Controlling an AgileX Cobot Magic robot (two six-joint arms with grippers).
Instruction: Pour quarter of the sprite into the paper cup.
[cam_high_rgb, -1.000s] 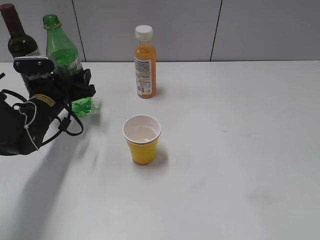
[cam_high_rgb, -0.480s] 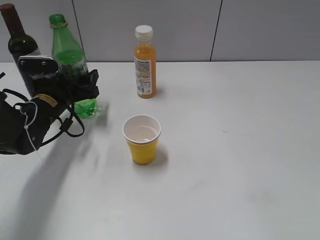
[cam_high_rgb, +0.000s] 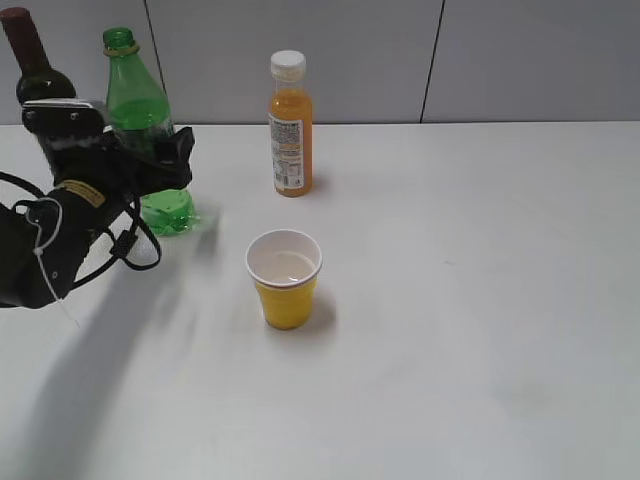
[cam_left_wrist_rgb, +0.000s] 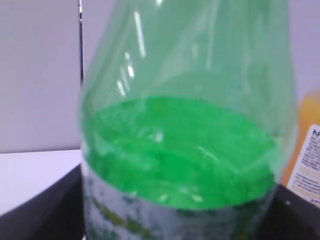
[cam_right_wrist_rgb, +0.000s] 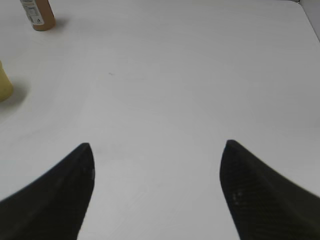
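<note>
Right now the sprite (cam_high_rgb: 137, 105) stands upright at the far left of the worktop (cam_high_rgb: 480, 300), its long axis vertical and its capped neck pointing straight up, just beside the dark wine bottle (cam_high_rgb: 30, 70). The left pincer (cam_high_rgb: 150, 165) is around its lower body, level with the label band. In the left wrist view the sprite (cam_left_wrist_rgb: 185, 130) fills almost the whole picture, with dark pincer parts showing low on either side of it. The jaws are open and no longer pressing on the plastic, so the bottle is let go.

The paper cup (cam_high_rgb: 285, 278) sits well apart from the bottle, nearer the middle of the worktop and closer to me, to the right of the left pincer. It stands upright, mouth open to the ceiling. The orange juice bottle (cam_high_rgb: 289, 125) stands behind it.

The right pincer (cam_right_wrist_rgb: 157, 155) hangs spread wide over bare worktop on the right, gripping nothing, and far from the bottle. The left arm is plainly the nearer one to the sprite.
</note>
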